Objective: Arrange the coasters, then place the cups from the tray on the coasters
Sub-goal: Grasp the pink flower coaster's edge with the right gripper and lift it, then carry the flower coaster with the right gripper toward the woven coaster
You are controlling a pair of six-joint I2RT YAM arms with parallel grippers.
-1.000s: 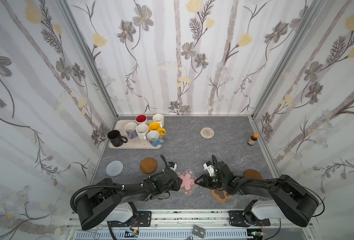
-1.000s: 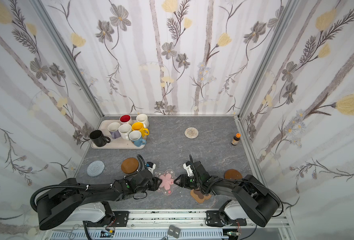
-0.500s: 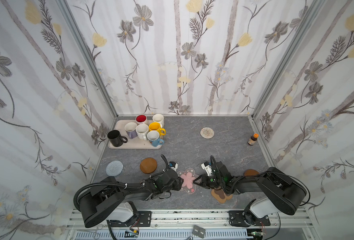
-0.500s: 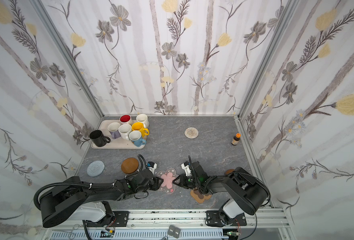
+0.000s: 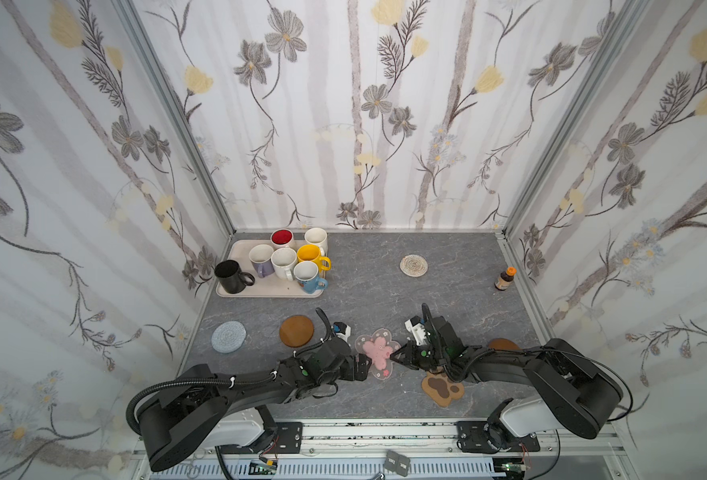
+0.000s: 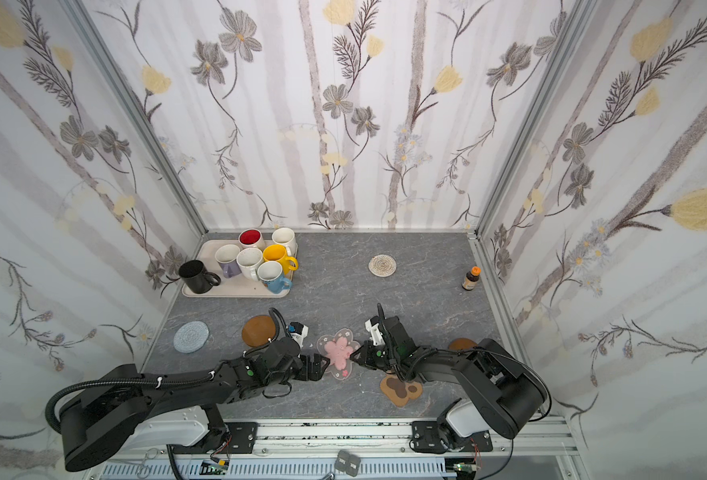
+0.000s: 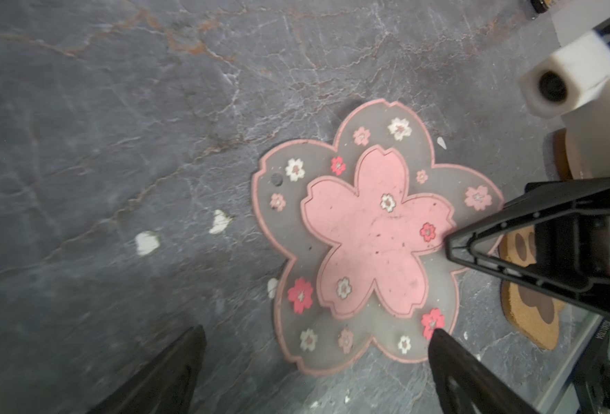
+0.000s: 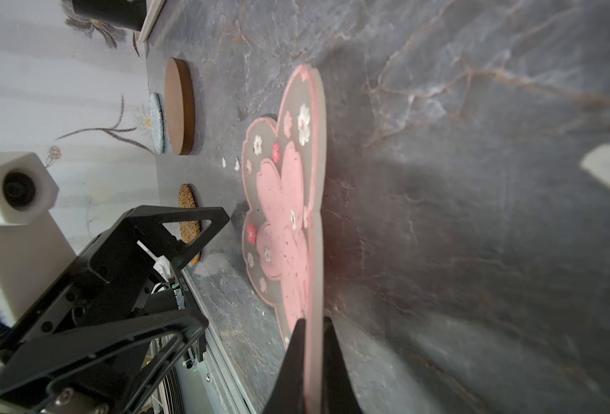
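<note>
The pink blossom coaster (image 5: 376, 352) (image 7: 371, 229) is held just above the front middle of the table. My right gripper (image 5: 394, 356) (image 8: 312, 324) is shut on its right edge. My left gripper (image 5: 364, 369) (image 7: 317, 329) stands open at its left edge, holding nothing. Other coasters in both top views: grey woven (image 5: 229, 336), wooden disc (image 5: 296, 330), white woven (image 5: 413, 264), brown paw (image 5: 443, 387), and a second wooden disc (image 5: 503, 344) half hidden by the right arm. A tan rattan one (image 8: 189, 222) shows only in the right wrist view. Several cups (image 5: 312, 255) stand on the tray (image 5: 268, 291).
A small brown bottle (image 5: 503, 279) with an orange cap stands by the right wall. The tray sits in the back left corner against the wall. Patterned walls close the table on three sides. A metal rail runs along the front edge.
My left gripper has opened and let go of the pink blossom coaster. My right gripper has closed on the coaster's right edge. Both arms stay at the coaster.
</note>
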